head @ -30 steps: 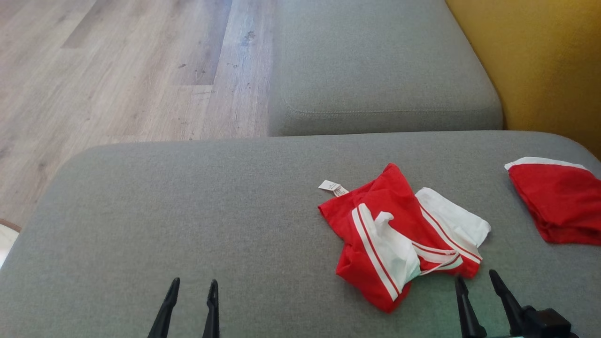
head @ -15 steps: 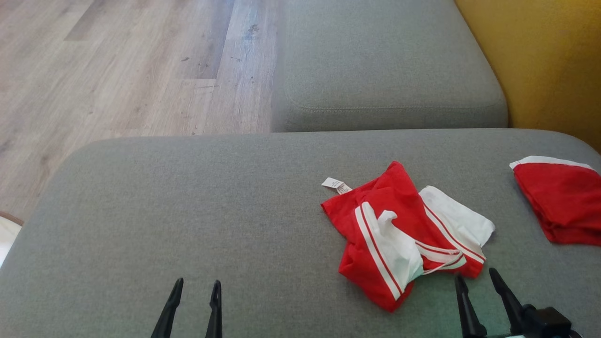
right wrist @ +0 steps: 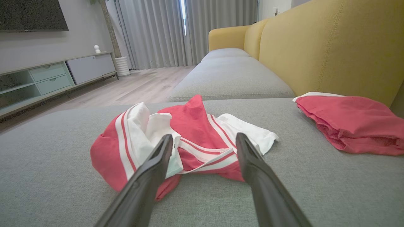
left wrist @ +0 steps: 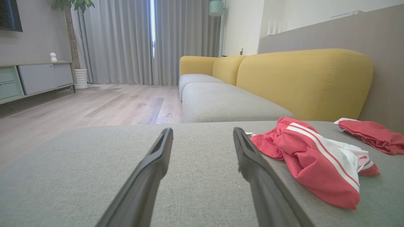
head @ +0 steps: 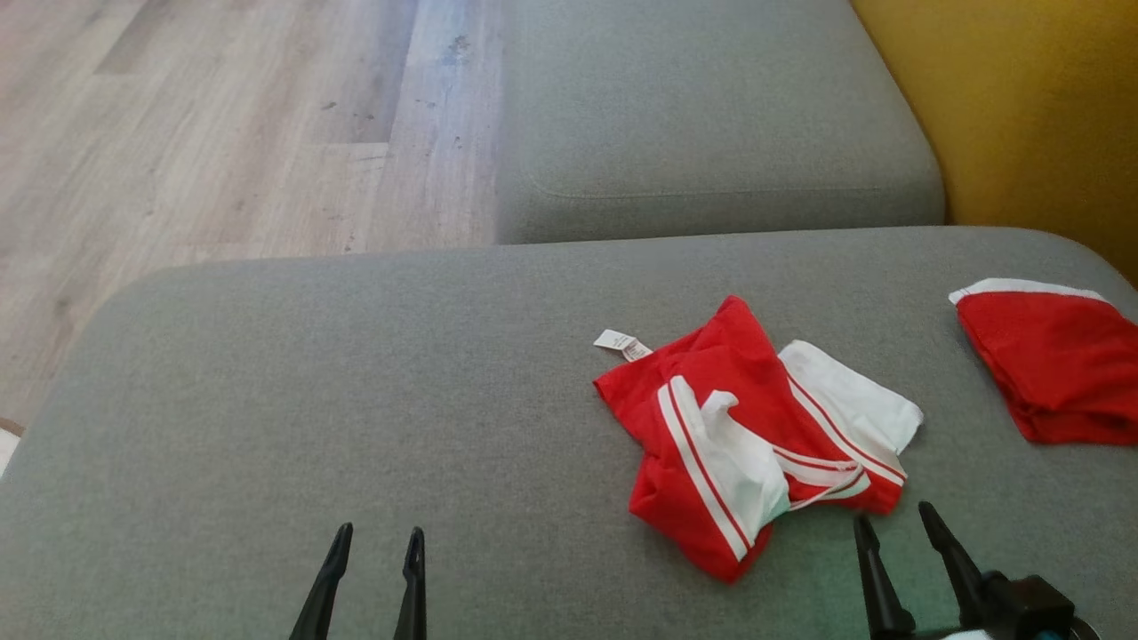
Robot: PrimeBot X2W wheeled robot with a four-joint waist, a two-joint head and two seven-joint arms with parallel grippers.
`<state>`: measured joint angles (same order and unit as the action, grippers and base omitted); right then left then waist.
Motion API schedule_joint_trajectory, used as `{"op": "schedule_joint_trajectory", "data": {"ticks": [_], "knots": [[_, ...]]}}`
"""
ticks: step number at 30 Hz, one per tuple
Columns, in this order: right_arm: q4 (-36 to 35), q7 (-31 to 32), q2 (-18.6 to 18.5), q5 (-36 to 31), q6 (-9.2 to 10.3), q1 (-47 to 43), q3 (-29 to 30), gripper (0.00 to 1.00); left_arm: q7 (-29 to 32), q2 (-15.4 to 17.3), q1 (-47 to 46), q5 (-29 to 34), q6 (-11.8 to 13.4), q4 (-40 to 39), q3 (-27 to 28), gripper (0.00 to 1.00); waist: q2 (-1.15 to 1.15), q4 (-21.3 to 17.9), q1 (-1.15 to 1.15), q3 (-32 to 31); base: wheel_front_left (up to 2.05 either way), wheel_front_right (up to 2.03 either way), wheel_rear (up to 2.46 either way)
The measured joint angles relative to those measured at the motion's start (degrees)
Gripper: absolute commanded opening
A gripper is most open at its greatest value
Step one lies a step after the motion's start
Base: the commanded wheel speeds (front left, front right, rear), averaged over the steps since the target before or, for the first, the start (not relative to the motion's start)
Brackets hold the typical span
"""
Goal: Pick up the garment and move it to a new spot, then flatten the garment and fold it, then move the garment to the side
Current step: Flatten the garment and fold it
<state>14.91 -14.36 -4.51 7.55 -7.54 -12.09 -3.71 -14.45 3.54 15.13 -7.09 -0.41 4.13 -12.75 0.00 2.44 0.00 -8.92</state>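
While both arms hang low over the near edge of the wide grey fabric seat cushion (head: 356,400), I see the crumpled red garment with white side stripes and white panels (head: 756,436) lying on the cushion's right half, closer to the near edge than the far one. A small white label (head: 622,342) sticks out at its far left side, flat on the fabric.

The right gripper (head: 893,514) sits just beside the garment's near right end, its two long dark fingers spread wide and holding nothing. In the right wrist view the heap lies straight ahead of the fingertips, and I can't tell whether they touch the cloth. The left gripper (head: 380,530) is at the near edge, left of the middle and well apart from the garment, its fingers likewise wide over bare cushion.

A second red cloth with a white hem (head: 1049,373) lies at the cushion's right edge, apart from the crumpled one. Beyond the far edge are another grey seat cushion (head: 711,116), a mustard-yellow backrest (head: 1022,116) and pale wood flooring (head: 222,133).
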Motion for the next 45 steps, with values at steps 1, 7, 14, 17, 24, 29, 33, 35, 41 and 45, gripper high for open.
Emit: {"op": "schedule_joint_trajectory", "data": {"ticks": [1,7,14,17,24,29,33,35,41,45], "knots": [[0.00,0.00,-0.03,0.00,0.00,0.14,-0.10,1.00,0.00,-0.01,-0.03,-0.01,0.13,-0.02,-0.11,1.00,0.00,-0.21,0.00,0.13,0.00,0.00,0.00],[-0.56,0.00,-0.26,0.00,0.00,1.77,-1.18,1.00,0.00,-0.03,-1.13,-0.08,0.42,-0.36,-1.12,1.00,0.00,-2.42,0.00,1.20,0.00,0.00,0.00],[-2.35,0.00,-1.44,-0.07,0.00,3.02,-2.78,1.00,0.00,-0.04,-7.98,-0.01,-0.66,-0.35,-6.37,1.00,0.00,-7.41,0.00,3.76,0.00,0.00,0.00],[-3.36,0.00,-1.59,-0.07,0.00,4.33,-3.53,1.00,0.00,-0.15,-13.90,0.00,-1.41,0.44,-10.28,1.00,0.00,-10.13,0.00,5.14,0.00,0.00,0.00],[-4.04,-0.01,-1.90,0.02,0.00,6.16,-5.54,1.00,-0.02,-0.35,-30.25,-1.75,-3.48,6.94,-24.74,1.00,0.00,-17.42,0.00,9.30,0.00,0.00,0.00],[-3.92,-0.01,-1.85,0.64,0.00,8.95,-6.12,1.00,0.27,-0.56,-41.65,-3.92,-4.99,16.15,-34.62,1.00,0.00,-20.49,0.01,13.40,0.00,0.00,0.00],[-3.93,-0.01,-1.85,1.04,0.00,11.16,-7.28,1.00,2.64,-0.59,-48.83,-7.15,-5.22,23.87,-40.99,1.00,0.00,-22.58,0.02,16.72,0.00,0.00,0.00],[-3.96,-0.01,-1.85,1.15,0.00,11.68,-7.44,1.00,3.75,-0.59,-50.42,-8.01,-5.08,25.92,-42.25,1.00,0.00,-23.12,0.01,17.55,0.00,0.00,0.00],[-3.83,-0.01,-1.83,1.60,0.00,14.52,-8.10,1.00,9.34,-0.59,-55.78,-16.77,-4.10,34.10,-47.73,1.00,0.00,-26.25,0.01,22.04,0.00,0.00,0.00],[-3.65,-0.01,-1.76,2.07,0.00,15.18,-8.16,1.00,12.61,-0.57,-57.12,-20.29,-1.96,39.07,-51.35,1.00,0.00,-27.90,0.01,24.24,0.00,0.00,0.00]]}}
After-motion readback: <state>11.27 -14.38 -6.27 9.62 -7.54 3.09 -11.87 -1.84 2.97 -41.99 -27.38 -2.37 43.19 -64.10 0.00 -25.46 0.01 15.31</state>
